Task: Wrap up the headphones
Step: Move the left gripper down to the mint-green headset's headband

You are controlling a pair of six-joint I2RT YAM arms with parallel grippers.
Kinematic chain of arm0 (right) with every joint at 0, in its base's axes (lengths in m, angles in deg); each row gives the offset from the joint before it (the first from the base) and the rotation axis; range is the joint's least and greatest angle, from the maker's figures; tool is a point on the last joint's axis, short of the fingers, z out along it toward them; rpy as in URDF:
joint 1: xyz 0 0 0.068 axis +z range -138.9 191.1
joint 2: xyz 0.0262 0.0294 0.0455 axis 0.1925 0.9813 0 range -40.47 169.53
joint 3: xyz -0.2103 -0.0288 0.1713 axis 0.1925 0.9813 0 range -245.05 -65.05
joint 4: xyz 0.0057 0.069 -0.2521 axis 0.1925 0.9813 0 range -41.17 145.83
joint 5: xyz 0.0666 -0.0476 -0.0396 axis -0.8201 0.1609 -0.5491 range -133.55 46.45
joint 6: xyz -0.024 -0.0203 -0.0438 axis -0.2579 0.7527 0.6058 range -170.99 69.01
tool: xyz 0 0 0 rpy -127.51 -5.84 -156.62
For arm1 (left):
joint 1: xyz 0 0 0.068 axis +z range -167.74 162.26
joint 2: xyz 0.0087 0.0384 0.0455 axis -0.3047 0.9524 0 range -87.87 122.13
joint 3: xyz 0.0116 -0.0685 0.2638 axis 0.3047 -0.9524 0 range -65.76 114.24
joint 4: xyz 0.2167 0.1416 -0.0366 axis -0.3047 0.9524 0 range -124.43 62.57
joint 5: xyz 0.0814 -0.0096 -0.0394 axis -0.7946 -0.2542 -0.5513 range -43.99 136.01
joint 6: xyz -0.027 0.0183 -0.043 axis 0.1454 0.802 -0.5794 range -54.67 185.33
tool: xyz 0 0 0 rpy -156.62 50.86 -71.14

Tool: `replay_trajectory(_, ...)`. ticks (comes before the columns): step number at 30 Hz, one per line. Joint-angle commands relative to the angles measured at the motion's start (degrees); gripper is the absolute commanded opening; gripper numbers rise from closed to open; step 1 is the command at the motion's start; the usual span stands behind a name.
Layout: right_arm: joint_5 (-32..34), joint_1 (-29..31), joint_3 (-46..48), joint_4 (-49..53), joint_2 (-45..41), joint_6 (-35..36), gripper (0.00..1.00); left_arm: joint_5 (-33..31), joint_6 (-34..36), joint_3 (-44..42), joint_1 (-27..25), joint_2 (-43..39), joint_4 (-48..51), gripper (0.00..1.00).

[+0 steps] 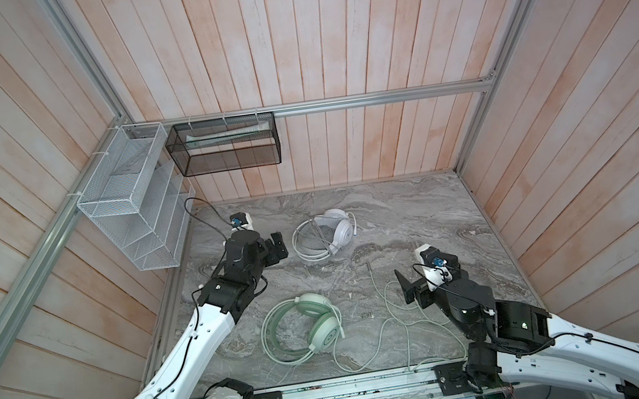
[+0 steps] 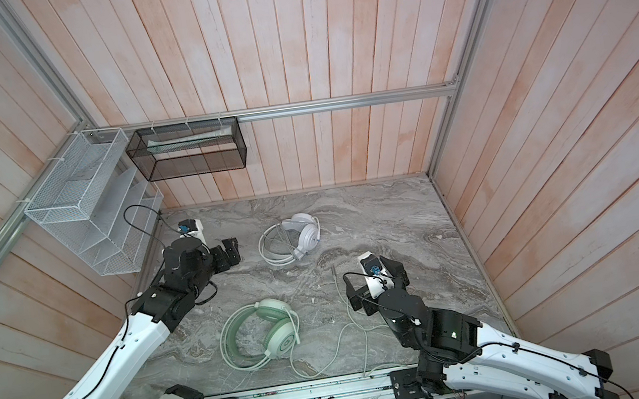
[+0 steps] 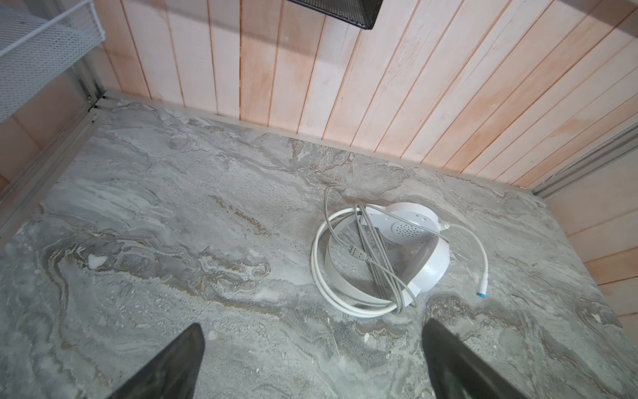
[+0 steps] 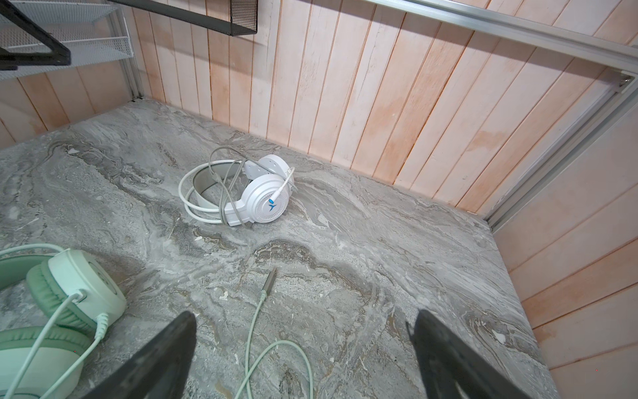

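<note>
The left gripper [image 3: 314, 324] is hanging with jaws spread and empty. The white headset [image 3: 414, 241], with cable looped around its headband, is lying ahead of the jaws and apart from them. The right gripper [image 4: 303, 312] is likewise standing released, with the loose cable [image 4: 255, 331] of the mint green headset [image 4: 79, 276] passing under the gap between its jaws toward the plug [image 4: 270, 278] just ahead. That cable is looking thin, limp and light, so a pinch near the stiff plug is probably suiting it best.

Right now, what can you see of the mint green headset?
The mint green headset lies near the front of the marble tabletop, its plastic shells pale, its pads a darker green, the headband curving left. Its thin cable trails in loose loops to a metal plug. Only the tabletop touches it.
</note>
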Motion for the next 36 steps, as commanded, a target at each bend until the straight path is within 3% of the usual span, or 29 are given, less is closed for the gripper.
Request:
replay_trajectory(1,0.1,-0.2,1.2,-2.4,0.3,1.5,0.99,-2.6,-1.9,-5.4,0.3,-4.5,-3.2,0.99)
replay_trajectory(9,0.1,-0.8,2.6,-3.5,-3.1,2.0,0.99,2.4,-8.5,-4.7,1.5,-3.6,-1.4,0.99)
replay_trajectory(16,-1.1,-1.1,3.4,-4.4,-2.8,2.5,0.98,0.7,-14.3,-1.6,1.5,-4.9,13.8,0.98)
replay_trajectory(21,-1.5,-1.1,3.3,-4.5,-1.1,2.6,0.98,1.1,-20.9,-5.1,1.5,-8.5,22.6,0.99)
replay_trajectory(36,-7.8,-1.0,4.3,-4.7,-3.5,2.4,0.98,3.3,-36.1,-14.5,1.5,-11.1,31.9,0.98)
